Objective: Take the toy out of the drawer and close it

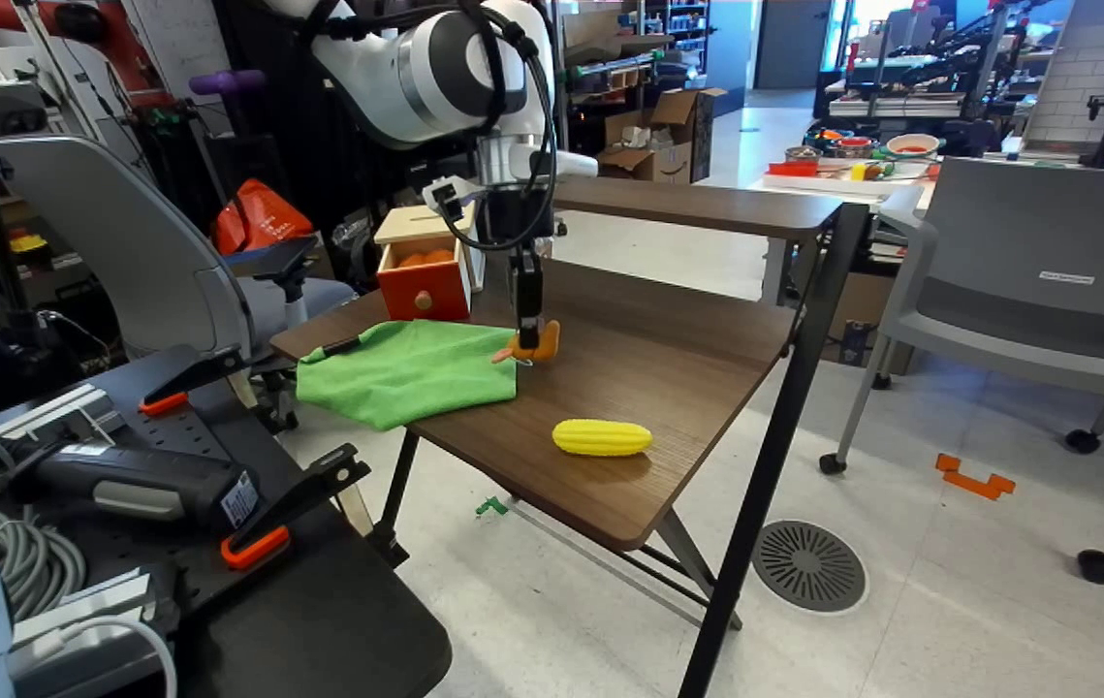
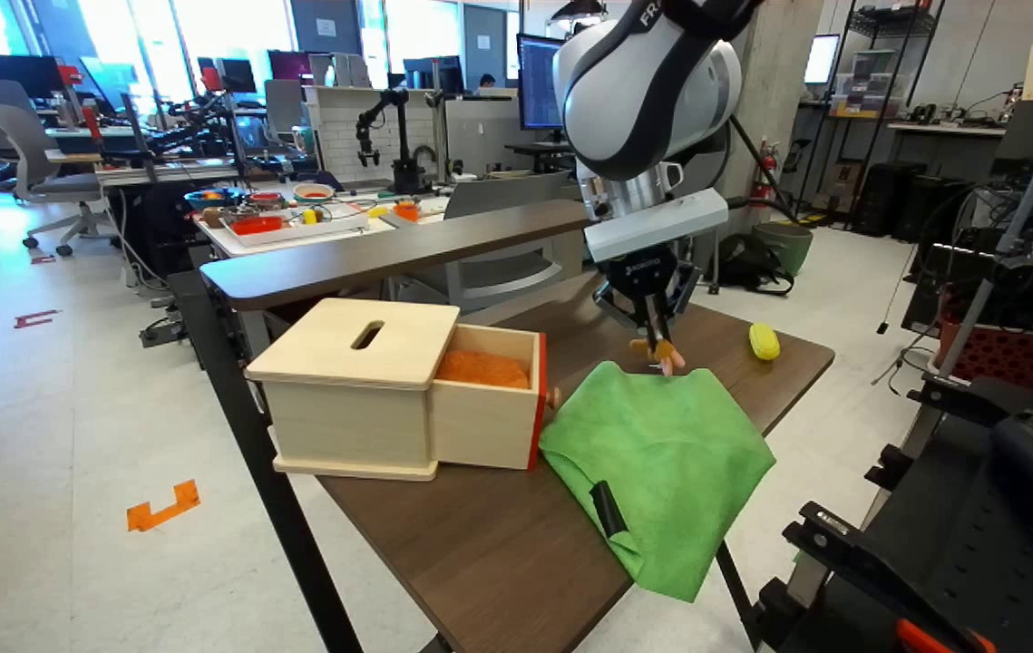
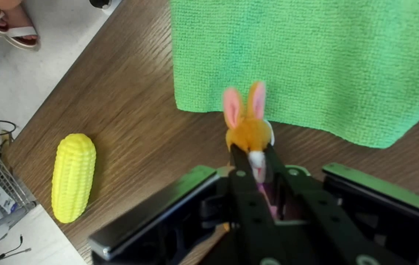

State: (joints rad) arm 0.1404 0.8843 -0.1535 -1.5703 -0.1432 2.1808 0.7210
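Observation:
The toy (image 3: 250, 133) is a small orange plush rabbit with pink ears and a white muzzle. My gripper (image 3: 252, 150) is shut on it at the head in the wrist view. In both exterior views the toy (image 1: 549, 341) (image 2: 672, 360) is at the fingertips, low over the table beside the green cloth's edge; whether it touches the table I cannot tell. The drawer (image 1: 424, 296) has a red front with a round wooden knob and stands pulled out of its pale wooden box (image 2: 344, 426). An orange thing (image 2: 482, 369) lies in the drawer; what it is I cannot tell.
A green cloth (image 2: 661, 472) lies in front of the drawer and hangs over the table edge, with a black object (image 2: 609, 508) on it. A yellow corn cob (image 3: 73, 178) lies near the table's end. A raised shelf (image 1: 697, 206) runs along one side of the table.

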